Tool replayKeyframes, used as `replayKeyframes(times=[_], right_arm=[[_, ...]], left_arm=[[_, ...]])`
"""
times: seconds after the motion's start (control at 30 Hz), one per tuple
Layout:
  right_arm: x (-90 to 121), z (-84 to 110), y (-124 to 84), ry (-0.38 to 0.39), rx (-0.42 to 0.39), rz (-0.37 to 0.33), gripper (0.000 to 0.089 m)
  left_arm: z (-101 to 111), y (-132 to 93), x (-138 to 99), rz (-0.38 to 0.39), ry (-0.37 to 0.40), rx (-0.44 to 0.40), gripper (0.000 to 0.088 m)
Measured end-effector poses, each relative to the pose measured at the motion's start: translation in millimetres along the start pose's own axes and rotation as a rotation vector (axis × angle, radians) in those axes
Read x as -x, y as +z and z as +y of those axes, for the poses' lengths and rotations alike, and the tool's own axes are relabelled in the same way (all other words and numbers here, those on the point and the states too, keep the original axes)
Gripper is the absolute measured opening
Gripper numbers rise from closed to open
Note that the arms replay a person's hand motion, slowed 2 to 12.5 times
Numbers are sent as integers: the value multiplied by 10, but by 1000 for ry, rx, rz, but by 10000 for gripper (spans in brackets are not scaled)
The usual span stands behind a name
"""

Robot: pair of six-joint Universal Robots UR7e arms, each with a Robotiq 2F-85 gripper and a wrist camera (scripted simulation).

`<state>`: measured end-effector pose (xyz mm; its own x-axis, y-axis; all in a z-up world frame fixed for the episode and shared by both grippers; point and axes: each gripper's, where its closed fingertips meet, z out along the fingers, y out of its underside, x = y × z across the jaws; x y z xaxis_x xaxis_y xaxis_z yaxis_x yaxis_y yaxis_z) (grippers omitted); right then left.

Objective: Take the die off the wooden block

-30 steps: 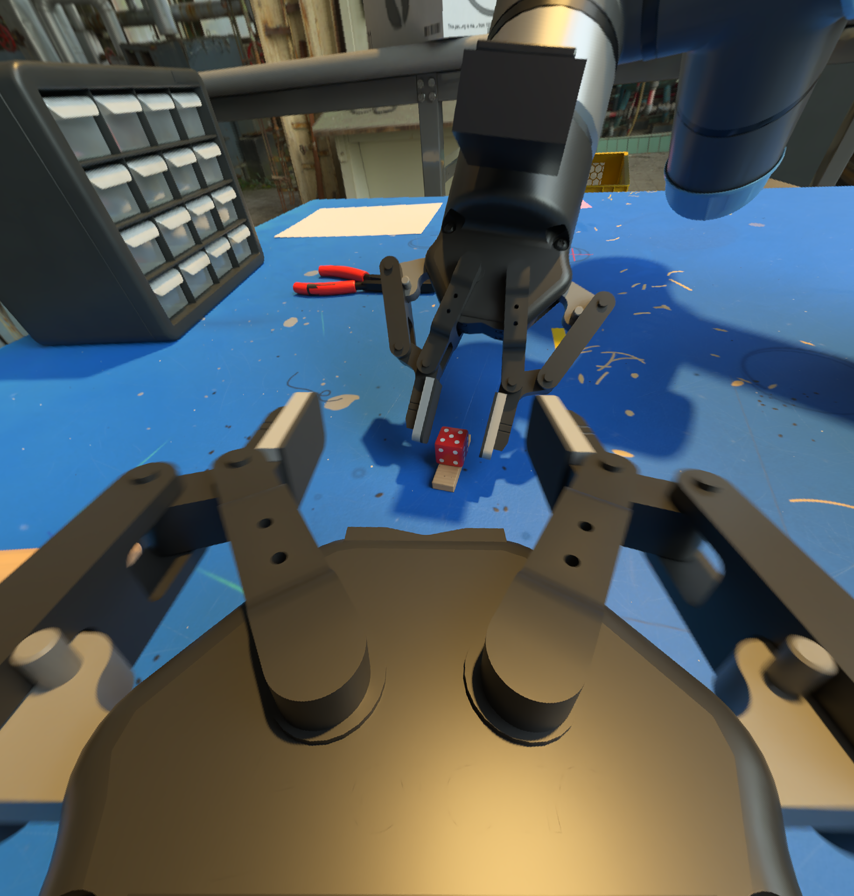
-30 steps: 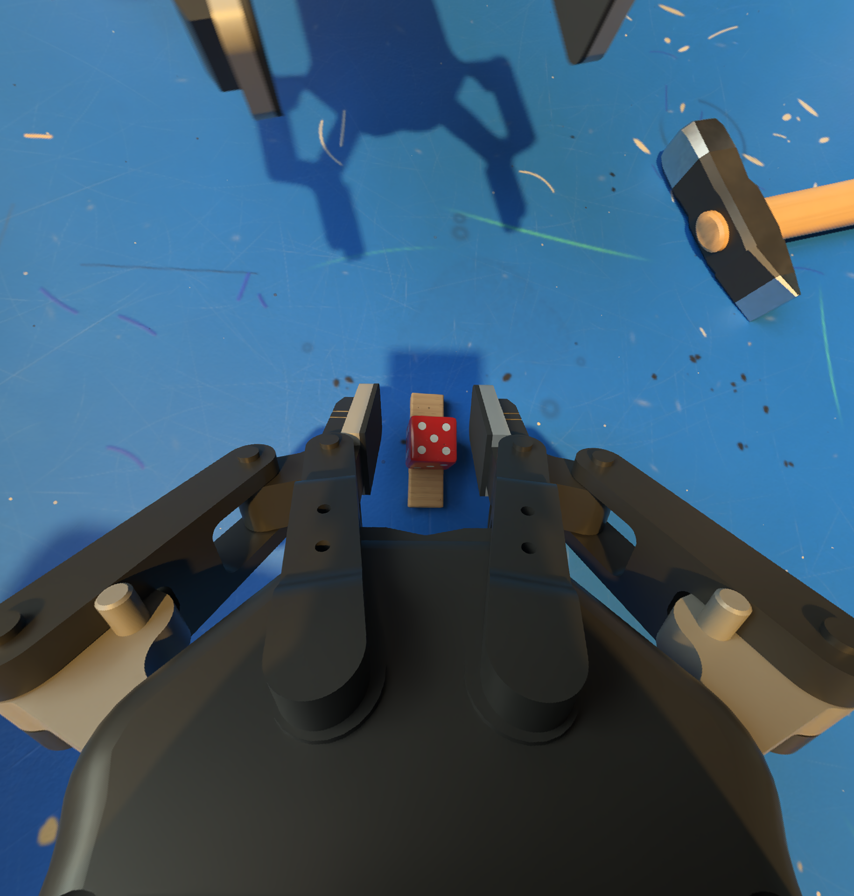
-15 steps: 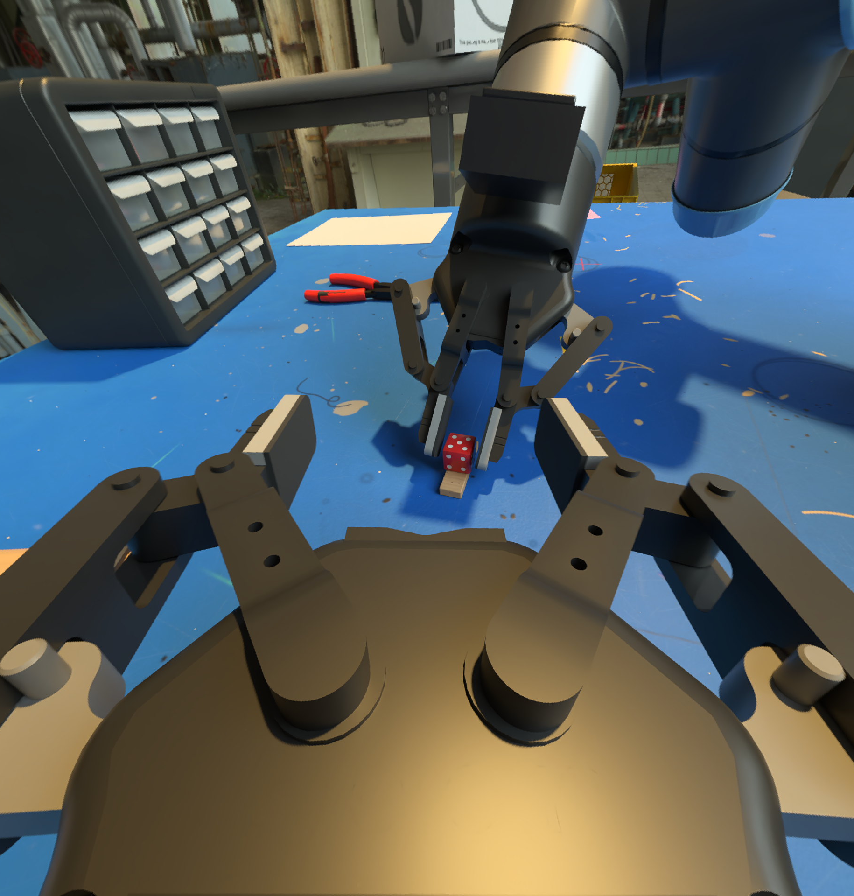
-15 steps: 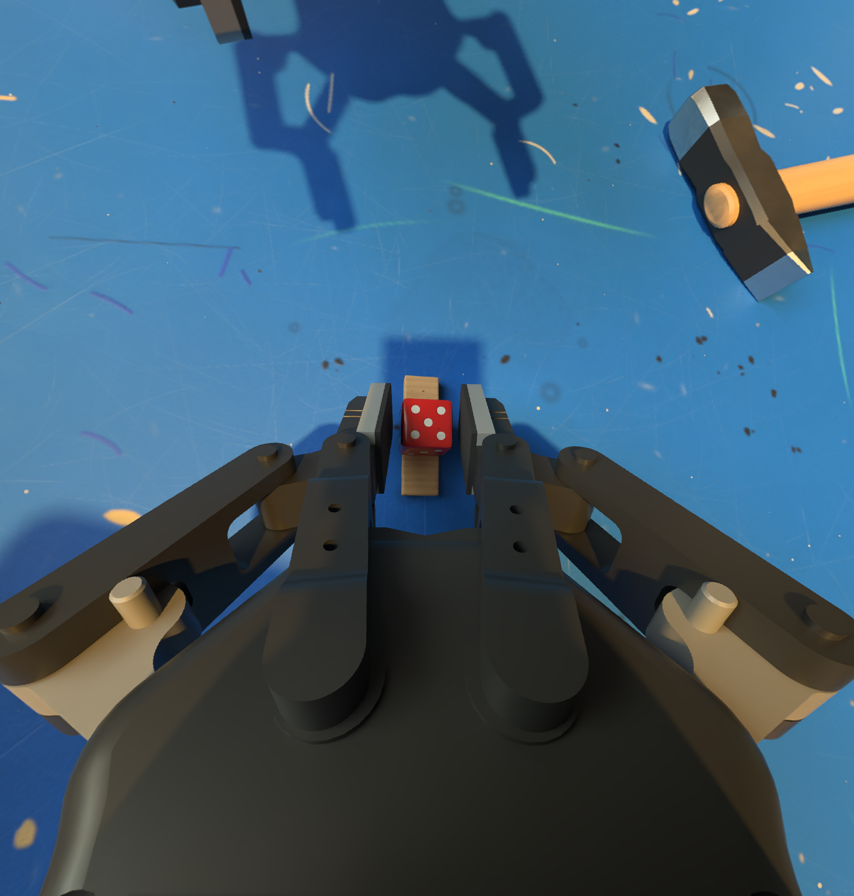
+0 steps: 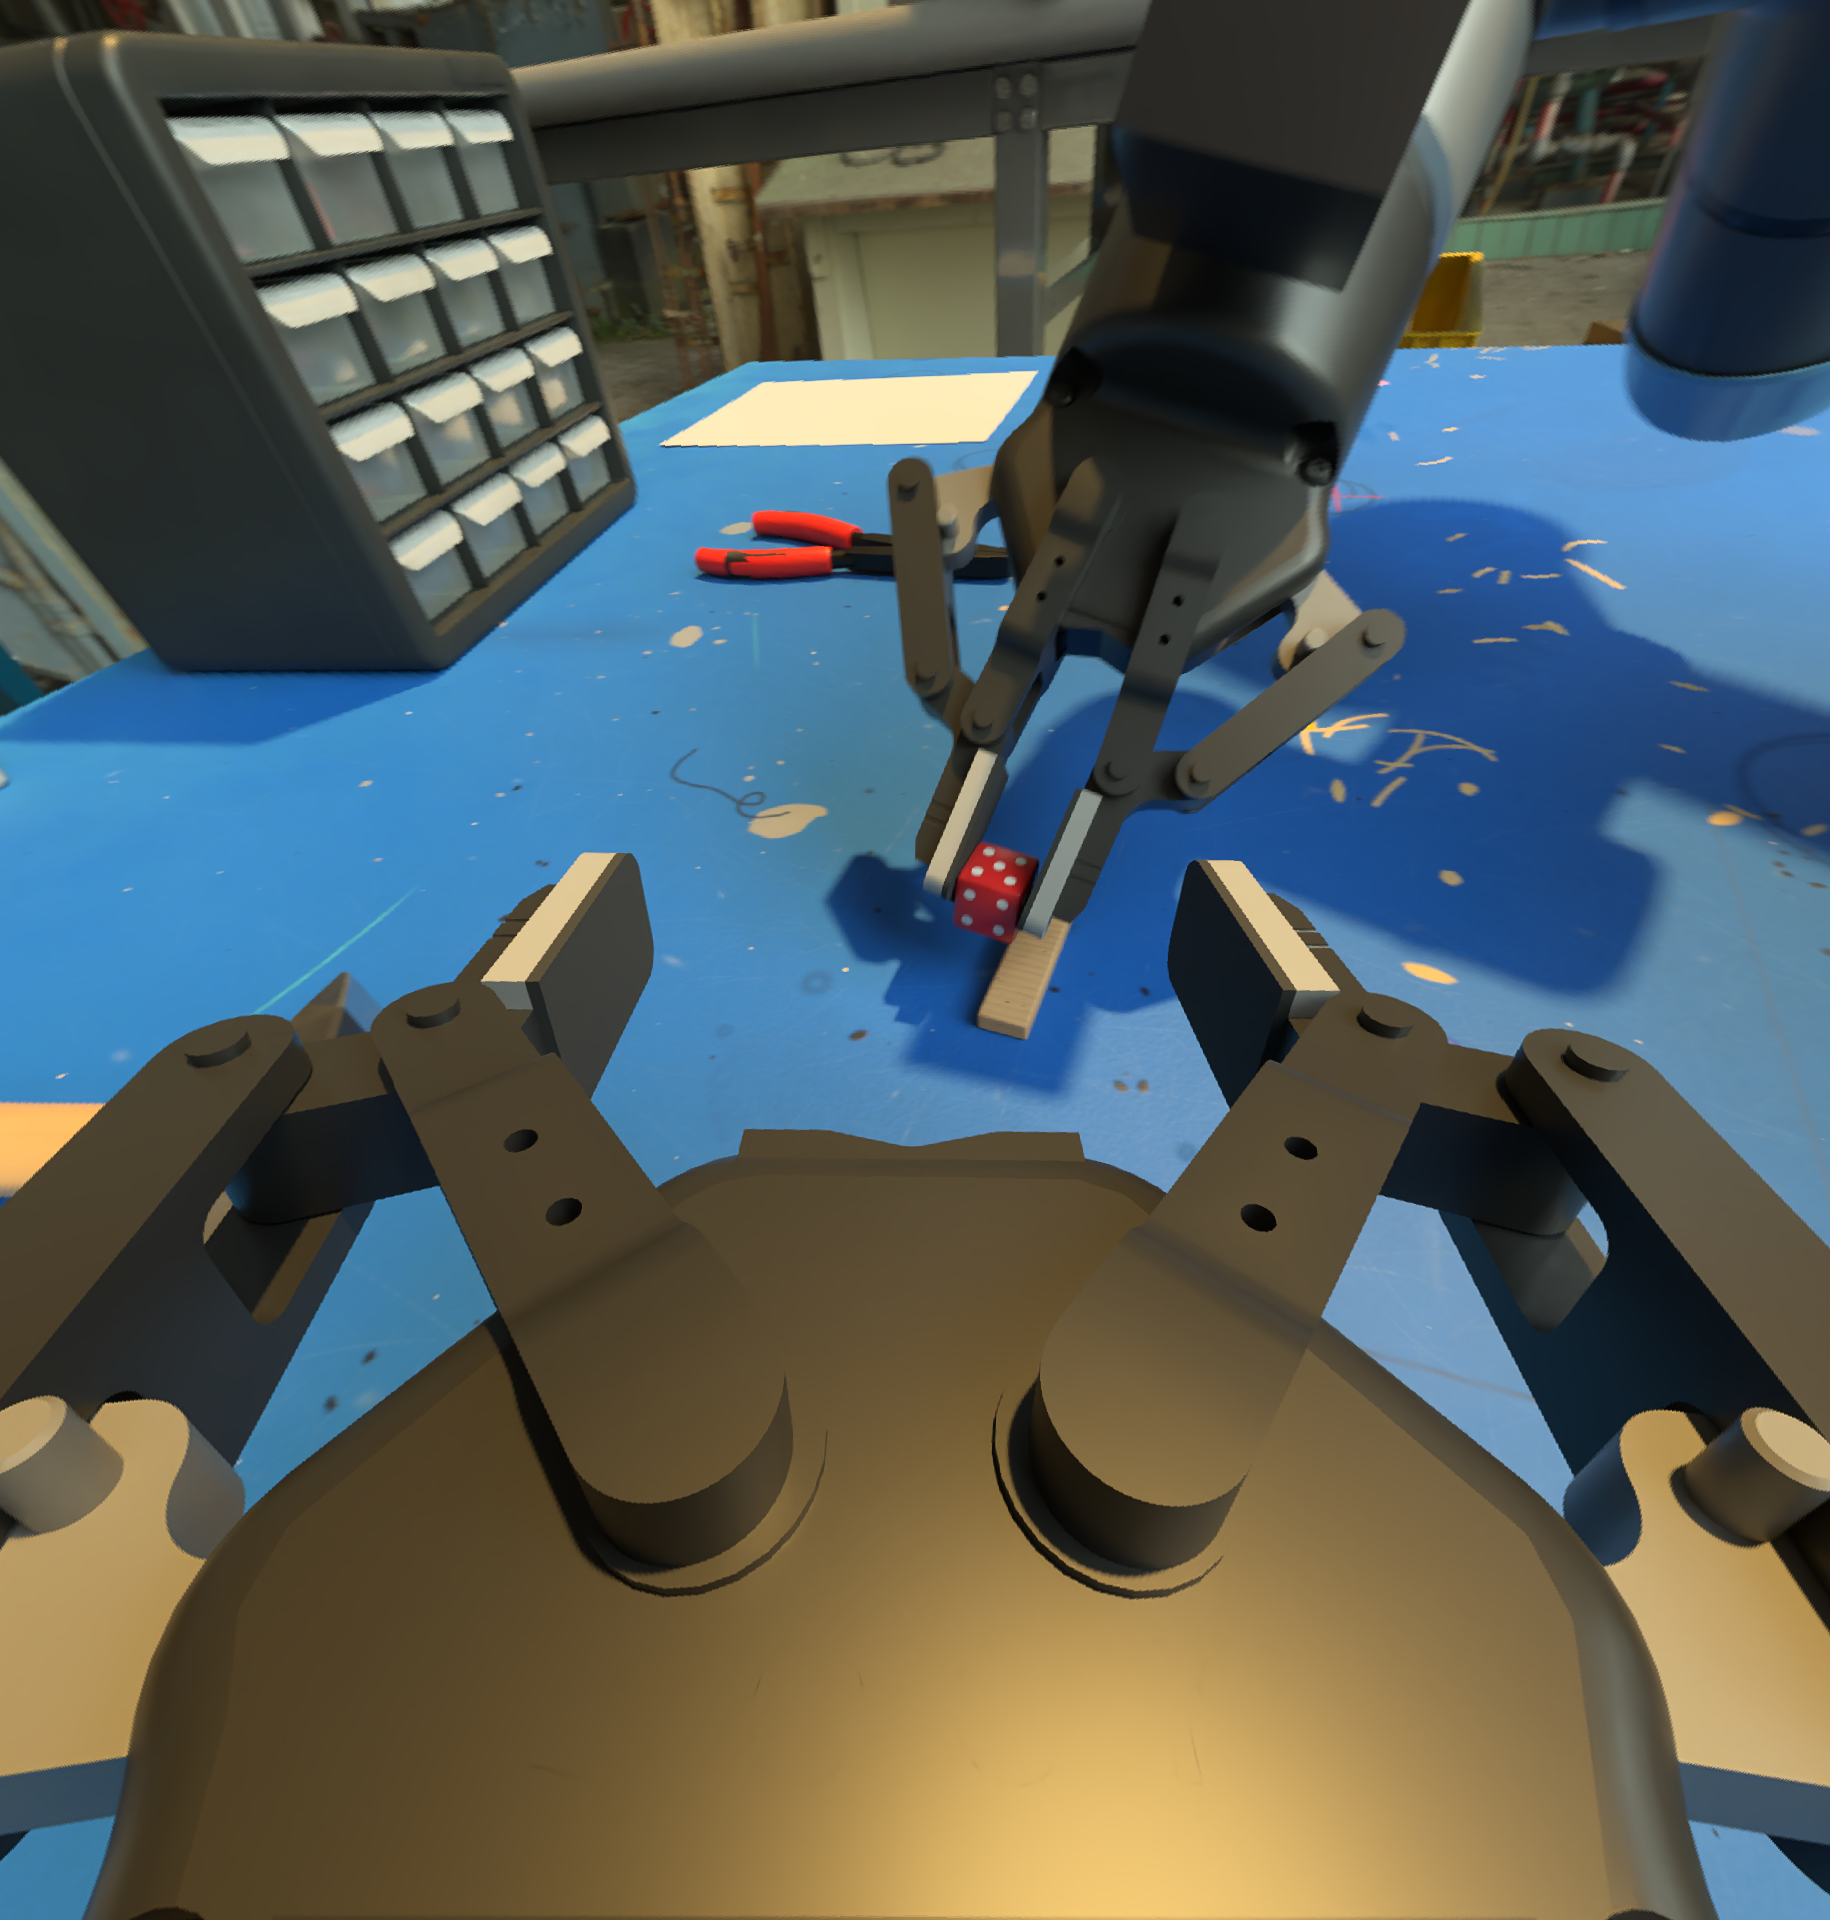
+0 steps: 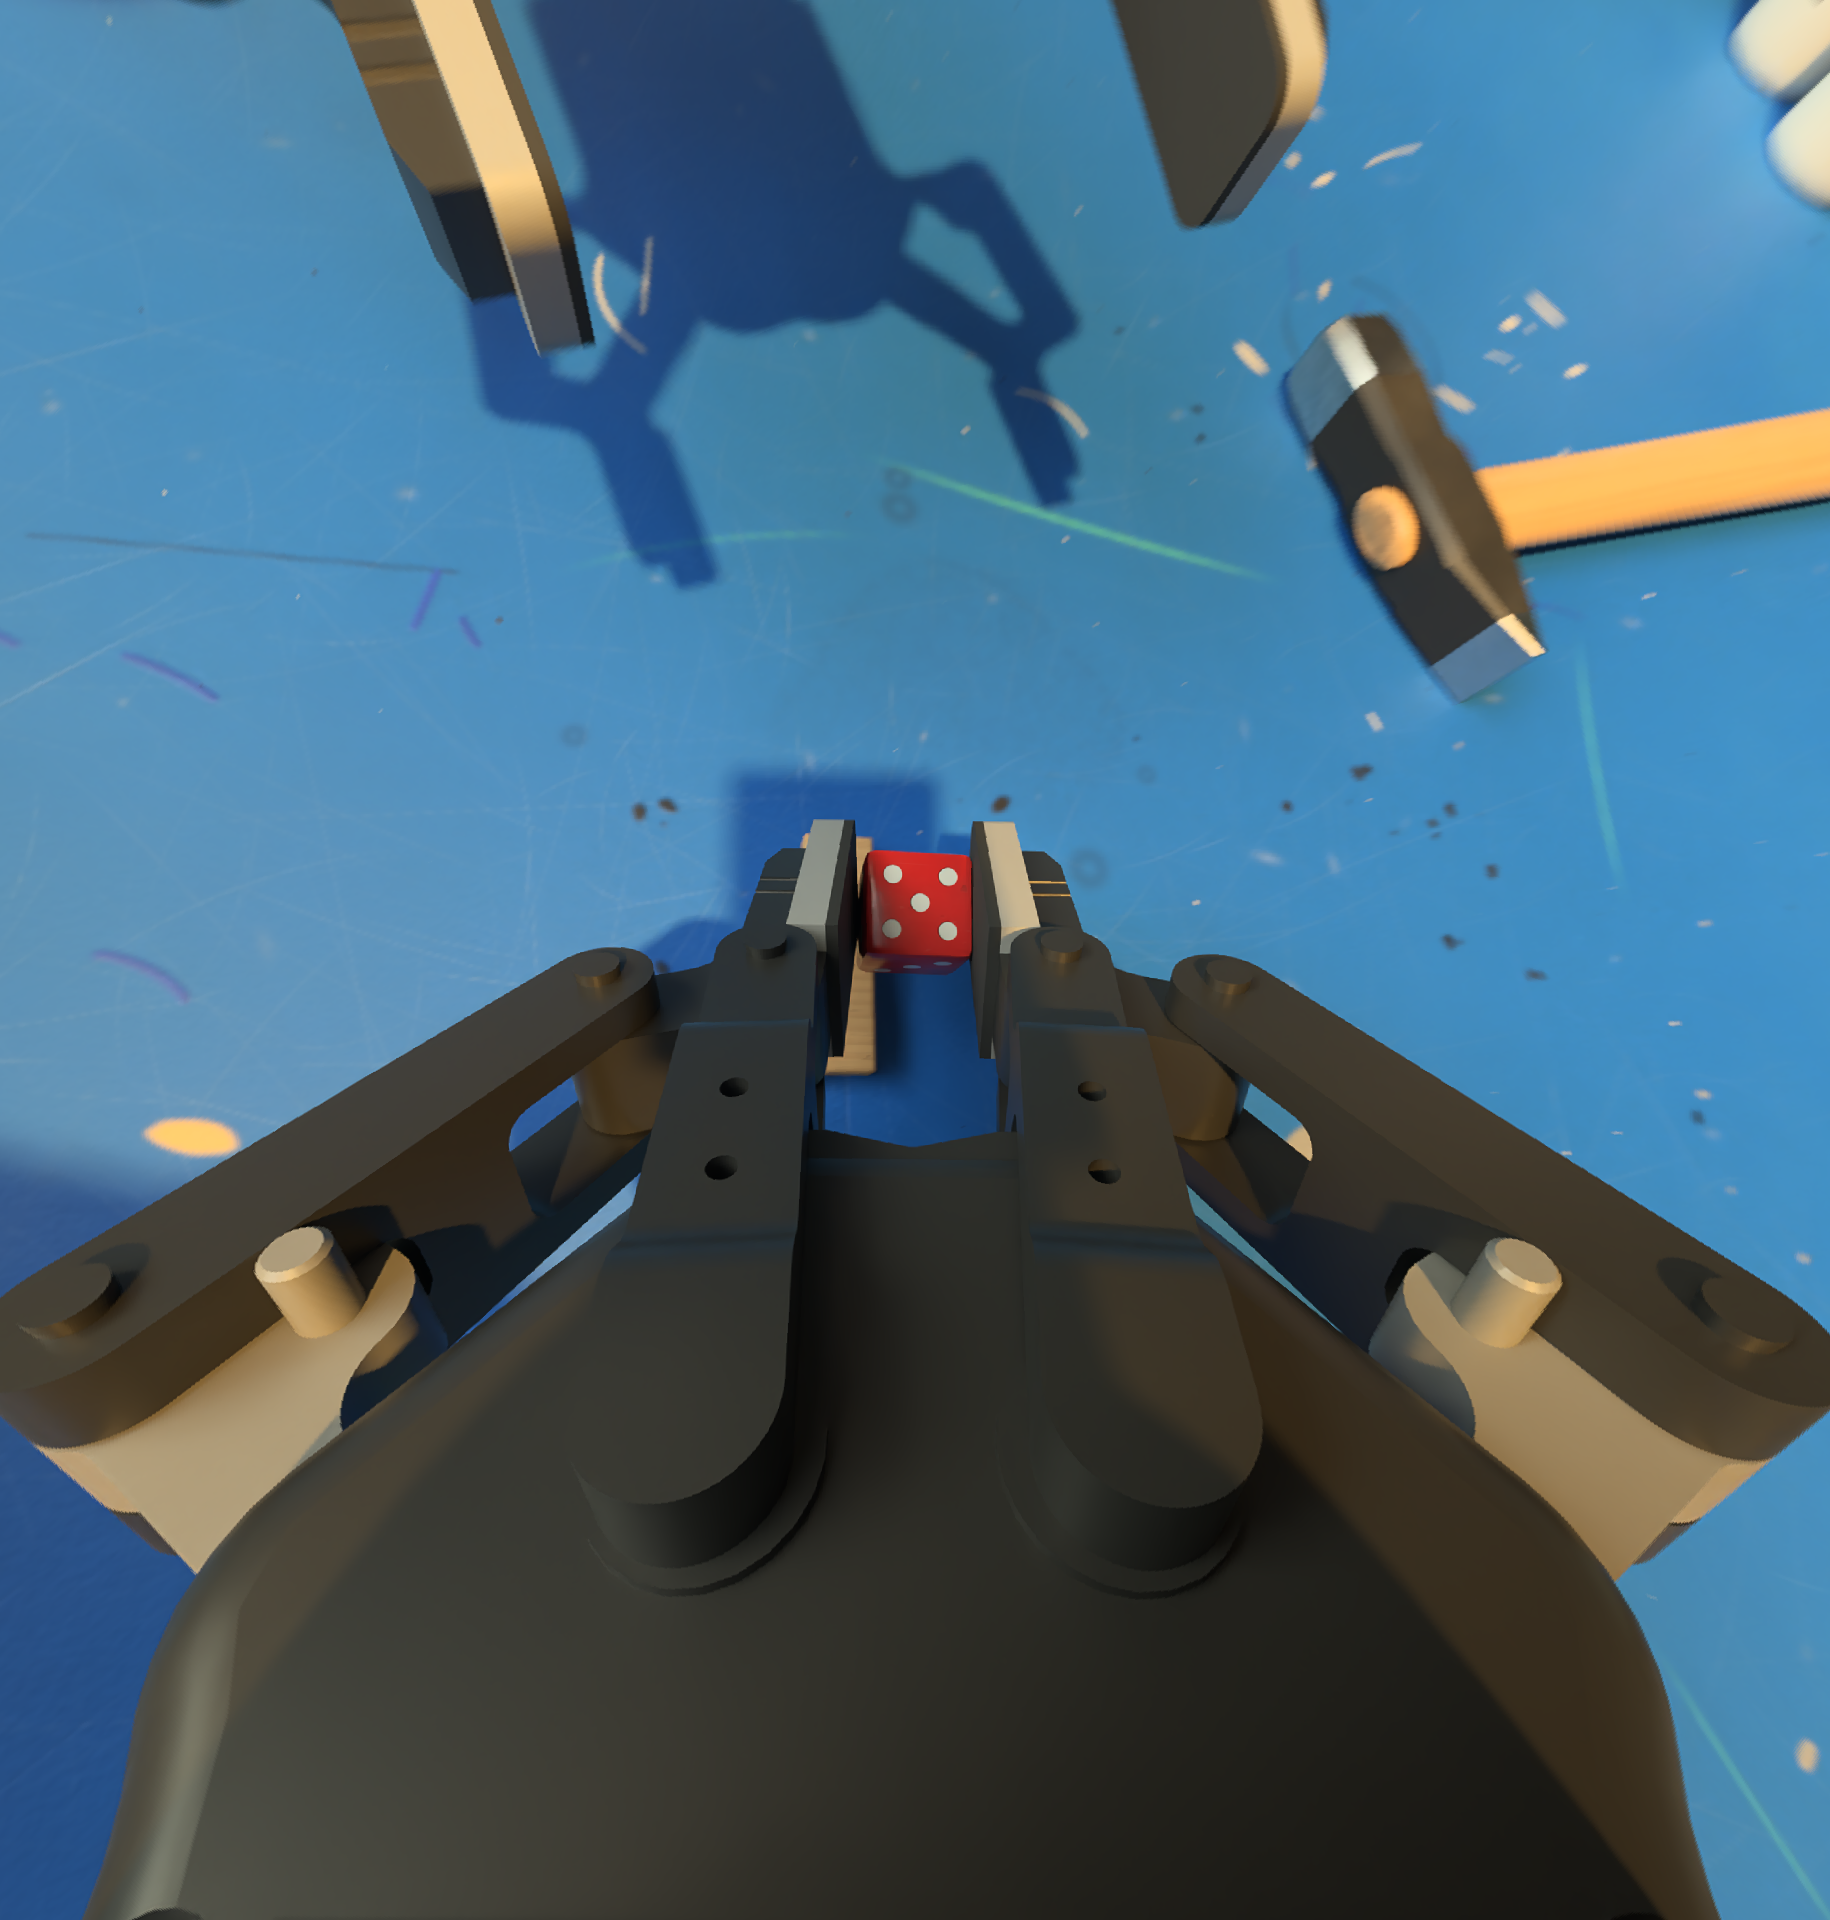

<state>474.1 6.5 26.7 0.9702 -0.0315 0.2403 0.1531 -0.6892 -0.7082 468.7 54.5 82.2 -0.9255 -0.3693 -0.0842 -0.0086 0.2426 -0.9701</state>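
The red die (image 6: 916,904) with white pips is pinched between the pads of my right gripper (image 6: 916,883), which is shut on it. In the left wrist view the die (image 5: 994,890) hangs tilted, just above the far end of the thin wooden block (image 5: 1020,982) lying on the blue table. In the right wrist view the block (image 6: 854,1029) shows below and left of the die, partly hidden by a finger. My left gripper (image 5: 916,925) is open and empty, hovering a short way in front of the block.
A hammer (image 6: 1410,509) lies to the right in the right wrist view. A grey drawer cabinet (image 5: 319,343) stands at the back left, with red-handled pliers (image 5: 807,545) and a pale sheet (image 5: 859,410) behind the right gripper. White objects (image 6: 1815,104) lie at the top right corner.
My right gripper closed its fingers onto the die and raised it off the block, tilting a little. My left gripper stayed open and the view shifted slightly.
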Motion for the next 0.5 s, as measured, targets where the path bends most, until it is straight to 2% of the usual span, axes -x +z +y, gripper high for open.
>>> replayKeyframes(times=[0.23, 0.5], right_arm=[[-144, -202, -141, -10, -117, 81, 195], [-232, -354, -299, -16, -212, 125, 195]], left_arm=[[-54, -84, 195, -114, -5, -32, 854], [-249, -136, 147, -60, -85, -159, 854]])
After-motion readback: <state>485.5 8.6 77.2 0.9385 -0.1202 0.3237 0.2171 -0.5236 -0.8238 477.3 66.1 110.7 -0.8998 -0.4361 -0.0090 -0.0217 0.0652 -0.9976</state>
